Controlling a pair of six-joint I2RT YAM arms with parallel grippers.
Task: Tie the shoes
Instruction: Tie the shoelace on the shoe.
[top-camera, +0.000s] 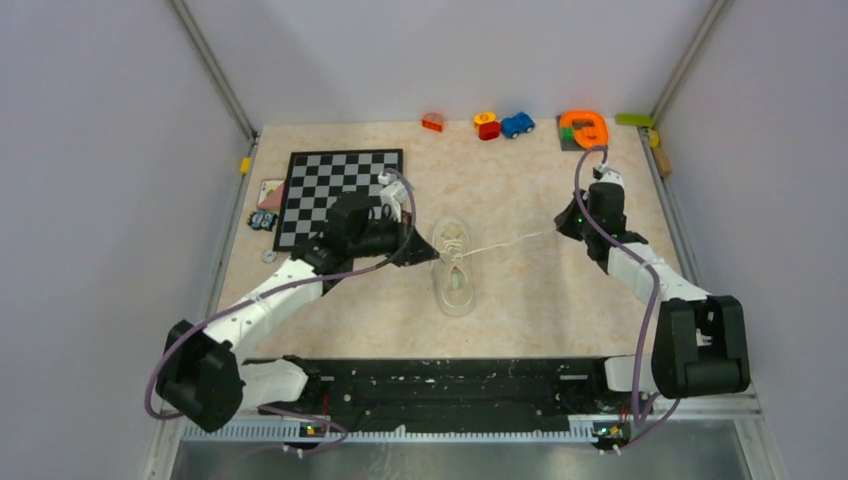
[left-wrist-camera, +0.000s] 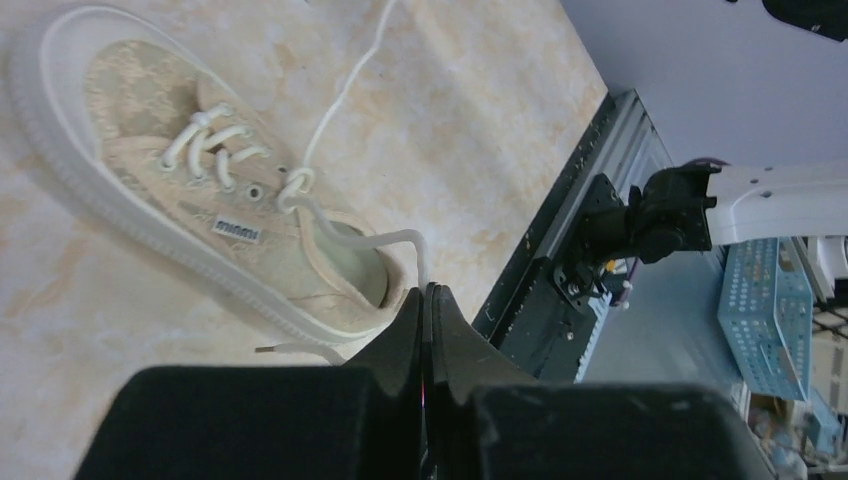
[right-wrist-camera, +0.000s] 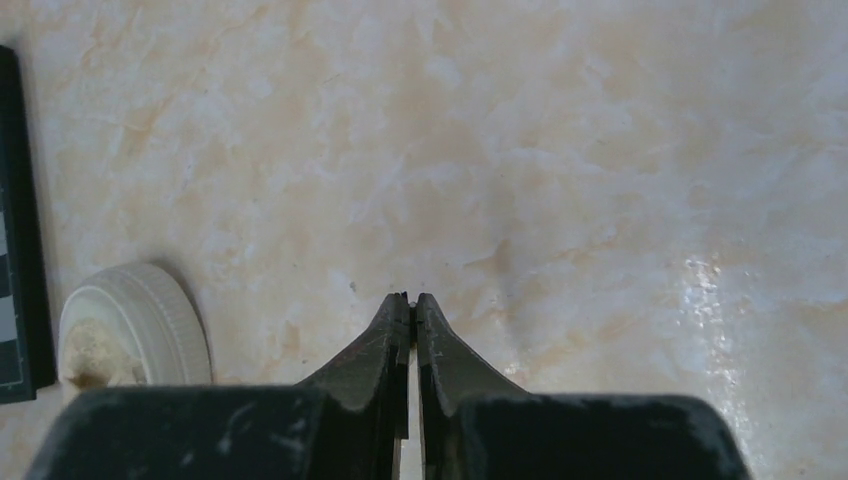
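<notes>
Left claw (left-wrist-camera: 427, 290) was clamped on one lace (left-wrist-camera: 380, 238) beside the shoe (top-camera: 455, 268). Right claw (top-camera: 560, 230) gripped the other lace (top-camera: 510, 241), which ran taut. First knot appeared drawn; bow remained untied.

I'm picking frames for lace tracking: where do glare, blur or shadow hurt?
Top view: even light, soft shadows, but the lace is a thin, faint line. Left wrist: shoe sharp, left tool dark and soft up close. Right wrist: glare on the table at right; right tool blurred.
</notes>
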